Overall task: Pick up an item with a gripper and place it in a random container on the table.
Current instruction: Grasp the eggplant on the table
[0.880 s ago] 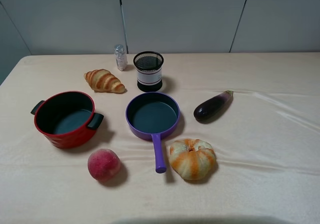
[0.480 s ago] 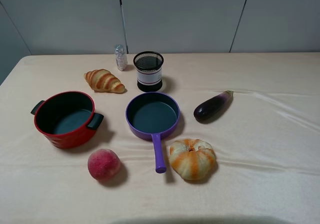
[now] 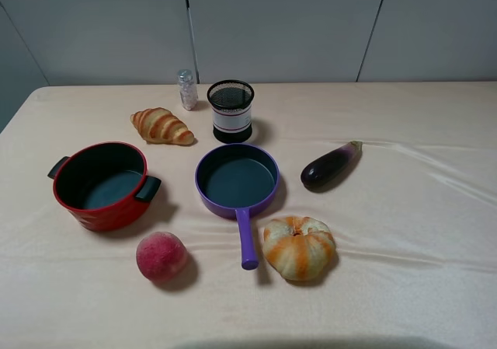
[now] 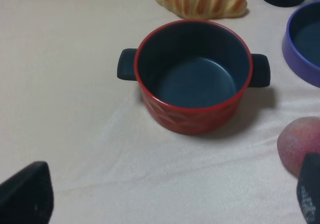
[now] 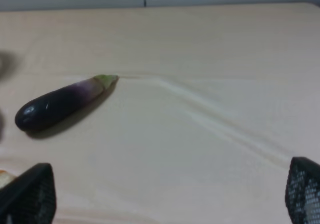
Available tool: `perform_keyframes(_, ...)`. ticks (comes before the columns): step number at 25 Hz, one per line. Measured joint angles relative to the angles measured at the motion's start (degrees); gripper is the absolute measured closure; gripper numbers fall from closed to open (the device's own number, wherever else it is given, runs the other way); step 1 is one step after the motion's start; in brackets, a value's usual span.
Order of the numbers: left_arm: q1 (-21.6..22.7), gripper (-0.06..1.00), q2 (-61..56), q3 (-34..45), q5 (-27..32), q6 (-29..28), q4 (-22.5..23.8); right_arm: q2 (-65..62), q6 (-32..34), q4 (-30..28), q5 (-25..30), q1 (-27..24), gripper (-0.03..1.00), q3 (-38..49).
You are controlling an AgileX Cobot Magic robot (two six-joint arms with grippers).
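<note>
The eggplant (image 5: 62, 103) is lying on the counter (image 3: 404, 248), ahead of the right hand (image 5: 165, 194) and off to its left, well clear of the gap between the fingers (image 5: 27, 194). That hand is hanging open and holding nothing, its two tips spread wide. The left hand (image 4: 167, 194) is likewise gaping open and empty, looking down on the pot (image 4: 192, 77), with the eggplant nowhere near it. The eggplant is resting flat, its long axis running on a slant. The pale green stem end is pointing away from the right hand, and the dark blunt end is sitting nearer and further left, toward the pan (image 3: 199, 182), just beside it but not touching. It is probably going to feel light and firm. The glossy skin is looking slippery and the round body may roll or squirt out under a pinch. The best hold is likely across the thick dark middle, with the fingers closing square to the long axis, not on the tapering stem end, so the wrist is going to need some turning to match the slant.
</note>
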Motion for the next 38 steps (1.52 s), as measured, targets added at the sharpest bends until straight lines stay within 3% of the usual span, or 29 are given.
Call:
perform_keyframes(22, 0.0, -0.04, 0.0, 0.0, 0.0, 0.0, 0.0, 39.9, -0.5, 2.3, -2.7, 0.0, 0.27, -17.0)
perform_keyframes(38, 0.0, -0.04, 0.0, 0.0, 0.0, 0.0, 0.0, 60.6, -0.9, 6.0, -3.1, 0.0, 0.27, -25.7)
